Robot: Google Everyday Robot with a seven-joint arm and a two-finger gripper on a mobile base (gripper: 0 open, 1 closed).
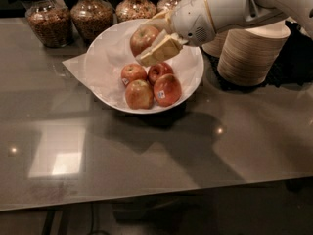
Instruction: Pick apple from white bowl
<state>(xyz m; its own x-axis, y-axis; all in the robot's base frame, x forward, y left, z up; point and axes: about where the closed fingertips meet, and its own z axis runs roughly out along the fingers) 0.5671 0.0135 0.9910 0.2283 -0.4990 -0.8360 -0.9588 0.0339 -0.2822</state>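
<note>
Gripper (149, 39) clamped on the apple (142, 37), which hangs clear above the white bowl (105, 58), toward its far side. Hold looks off-centre on glossy skin. Risk: the apple slips during retreat and drops onto the smaller apples (139, 94) below, scattering them.

Glossy grey worktop (146, 180) reflects a pale light patch near left; jars (93, 16) and stacked bowls (249, 53) line the dark far edge, gripper (149, 38) at far centre.
</note>
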